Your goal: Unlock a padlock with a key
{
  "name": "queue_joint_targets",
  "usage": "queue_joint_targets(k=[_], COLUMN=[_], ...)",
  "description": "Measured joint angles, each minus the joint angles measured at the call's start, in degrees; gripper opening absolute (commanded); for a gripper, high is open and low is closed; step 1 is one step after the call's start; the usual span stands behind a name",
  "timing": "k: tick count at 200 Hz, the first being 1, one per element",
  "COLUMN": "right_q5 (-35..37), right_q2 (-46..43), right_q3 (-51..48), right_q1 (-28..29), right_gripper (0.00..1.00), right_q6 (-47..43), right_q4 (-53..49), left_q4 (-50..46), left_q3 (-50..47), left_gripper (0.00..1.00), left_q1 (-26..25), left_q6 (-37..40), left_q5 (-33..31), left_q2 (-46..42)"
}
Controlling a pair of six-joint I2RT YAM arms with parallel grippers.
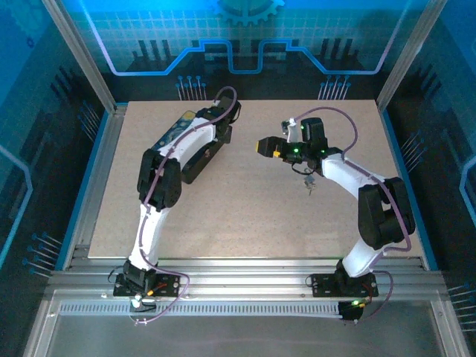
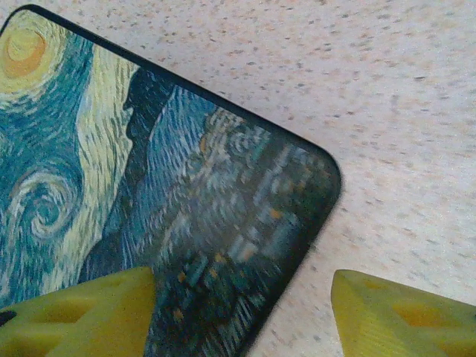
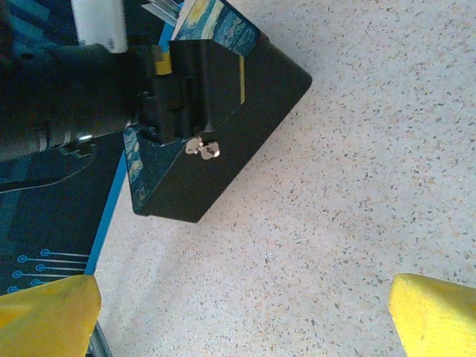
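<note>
My left gripper [image 2: 239, 318] hangs over the box [image 2: 149, 201]. Its jaws stand apart. One yellow finger [image 2: 82, 316] is above the printed lid, and the other is above bare tabletop [image 2: 387, 111] just past the box's rounded corner. I see nothing clamped between them.

From above, the box sits near the far left corner of the tabletop. My left arm [image 1: 160, 182] reaches out along the left side and covers most of it. A strip of the blue and yellow lid shows beside the arm, toward the left edge.

The latch [image 3: 202, 147] is a tiny silvery piece on the box's dark side wall, close under the lid's rim. Through the right wrist camera it sits just beside the black body of my left gripper, which is right on that upper edge. I can't tell whether the two touch. I also can't make out whether the latch is shut.

My right gripper [image 3: 242, 318] is wide open and holds nothing. Its two yellow fingertips [image 3: 44, 316] are spread far apart over bare tabletop. It sits around the middle of the tabletop, toward the far edge, well apart from the box and pointed at the wall with the latch.

A small greyish thing [image 1: 309, 186] shows just beside my right arm [image 1: 349, 175] on the near-edge side. It's too small for me to name.
</note>
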Motion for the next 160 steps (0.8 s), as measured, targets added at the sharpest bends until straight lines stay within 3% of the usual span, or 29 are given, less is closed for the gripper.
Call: queue_joint_targets(k=[28,61,138,146,152,160], right_q5=[0.0,-0.2,0.1,0.6,1.2,2.4], right_q2=[0.0,0.0,0.0,0.0,-0.1,-0.5], right_q3=[-0.7,-0.7,-0.5,-0.2,0.1,0.3], right_q1=[0.0,0.5,2.7,2.7,2.7,2.7], right_gripper=[1.00,1.00,1.00,1.00,1.00,1.00], right_q6=[-0.2,-0.3,-3.0,-4.0,-4.8,-6.2], right_q4=[-0.6,-0.7,-3.6,-4.6,-5.2,-6.0], left_q4=[0.3,0.9,8.0,8.0,8.2,9.0], left_q3=[0.7,0.0,-13.4,-14.3,-15.1,-16.8], left_gripper=[0.68,0.68,0.69,0.77,0.97,0.99], left_q1=[0.4,3.3,12.8,12.8,12.7,12.3], left_q6=[1.7,1.7,3.2,3.3,3.0,3.1], left_q5=[-5.2,-7.0,-8.5,-6.9,-5.4,-2.7], left_q2=[2.5,2.5,-4.7,-5.8,-6.7,-8.7])
